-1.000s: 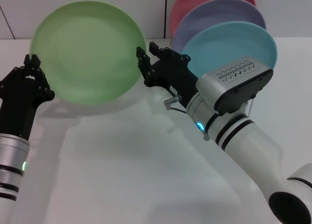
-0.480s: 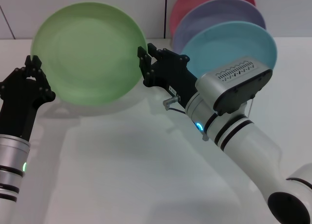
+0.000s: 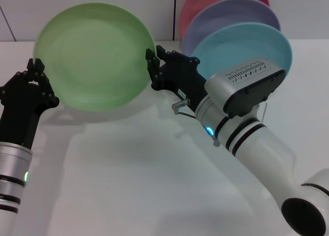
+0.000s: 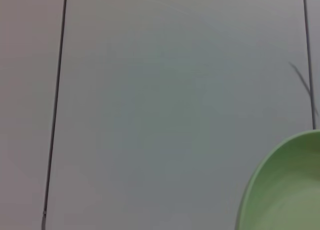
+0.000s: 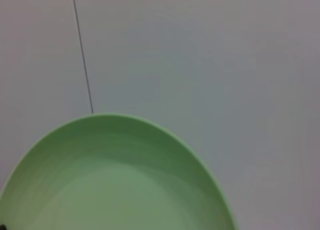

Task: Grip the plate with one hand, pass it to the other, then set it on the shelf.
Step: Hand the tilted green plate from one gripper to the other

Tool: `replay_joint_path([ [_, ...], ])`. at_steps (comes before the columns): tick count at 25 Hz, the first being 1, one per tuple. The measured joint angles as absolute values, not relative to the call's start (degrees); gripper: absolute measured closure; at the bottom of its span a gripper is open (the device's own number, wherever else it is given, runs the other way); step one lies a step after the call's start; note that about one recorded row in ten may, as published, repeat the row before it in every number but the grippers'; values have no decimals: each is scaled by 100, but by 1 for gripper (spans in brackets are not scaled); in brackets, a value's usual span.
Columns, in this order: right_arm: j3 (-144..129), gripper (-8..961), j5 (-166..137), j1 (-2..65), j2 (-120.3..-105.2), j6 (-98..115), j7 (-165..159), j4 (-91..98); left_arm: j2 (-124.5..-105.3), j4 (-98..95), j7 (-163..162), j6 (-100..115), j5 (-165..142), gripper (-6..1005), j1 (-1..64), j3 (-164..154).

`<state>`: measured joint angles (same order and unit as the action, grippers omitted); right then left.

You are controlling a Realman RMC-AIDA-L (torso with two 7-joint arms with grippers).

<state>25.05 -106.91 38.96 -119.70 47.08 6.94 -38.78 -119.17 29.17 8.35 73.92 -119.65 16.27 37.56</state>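
The light-green plate [image 3: 95,56] is held off the white table [image 3: 133,179], tilted up nearly on edge, its hollow face toward the head camera. The left gripper [image 3: 35,74] pinches its rim at about eight o'clock, fingers closed on it. The right gripper [image 3: 154,64] sits at the rim near three o'clock, fingers either side; whether they clamp cannot be told. The turquoise plate [image 3: 252,46] stands at the plate's three o'clock.

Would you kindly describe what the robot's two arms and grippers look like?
Both arms are white cylinders with black bands. The left gripper is black and multi-part, its arm showing a green light. The right gripper is black and fingered, behind it a vented grey-white housing, a blue light and a small clear tab.
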Motion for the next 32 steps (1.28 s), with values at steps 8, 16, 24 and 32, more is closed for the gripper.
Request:
replay_joint_path([
  [8,2505,824,-10710,3912,-11970,4702,694,-3867,-11918,2912,835,7392,-11941,966,1633,3683],
  [16,2505,836,-10691,3914,-11970,4640,694,-3867,-11918,2918,835,7400,-11949,967,1628,3682],
  [24,2550,869,-10676,3901,-11973,4638,695,-3879,-11918,2918,835,7443,-11945,967,1617,3629],
  [32,2565,882,-10662,3884,-11979,4637,695,-3887,-11918,2902,835,7445,-11940,967,1609,3629],
])
